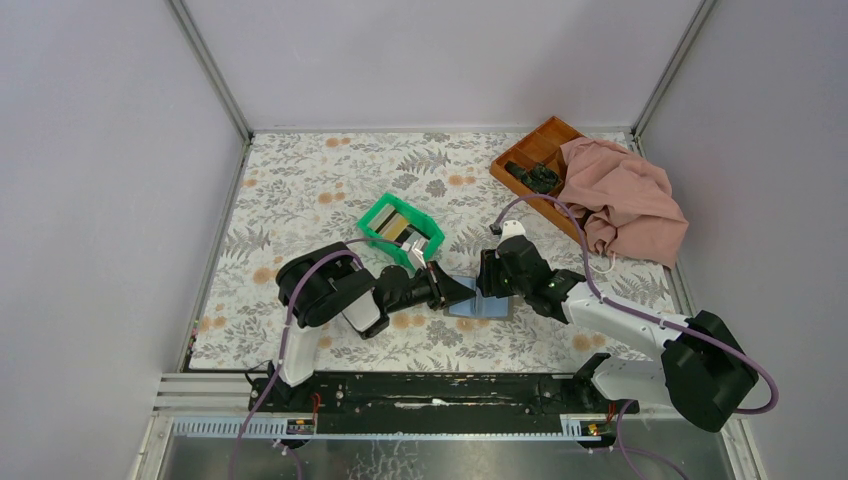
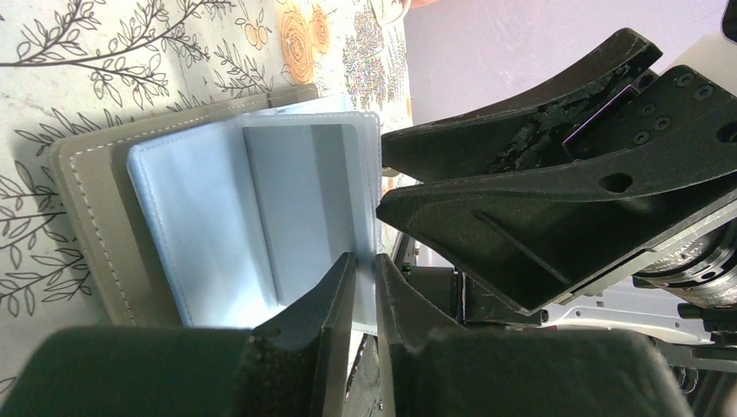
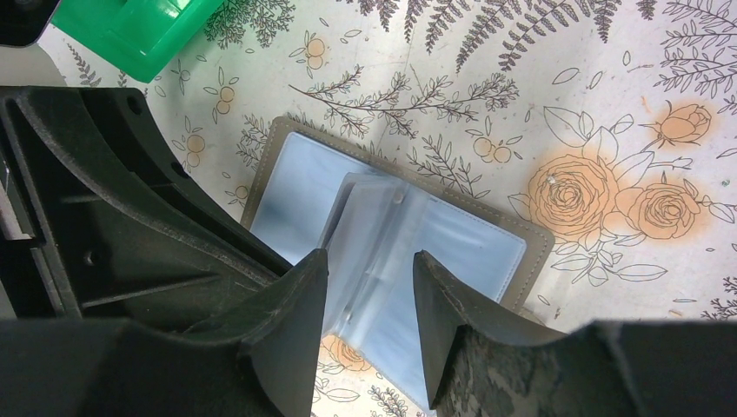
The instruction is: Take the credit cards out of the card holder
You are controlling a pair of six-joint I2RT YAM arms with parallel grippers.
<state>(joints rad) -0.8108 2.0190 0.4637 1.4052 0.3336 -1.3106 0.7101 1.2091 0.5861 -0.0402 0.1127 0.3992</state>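
Left jaws pinching card holder (image 2: 209, 217), open, grey-edged

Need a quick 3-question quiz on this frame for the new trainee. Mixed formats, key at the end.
1. True or false: the card holder lies closed on the table.
2. What does the left gripper pinch? A) a clear sleeve of the card holder B) a loose card C) nothing
3. Fill in: the right gripper is above the card holder with its jaws ___.
Key: 1 false, it lies open; 2 A; 3 open.
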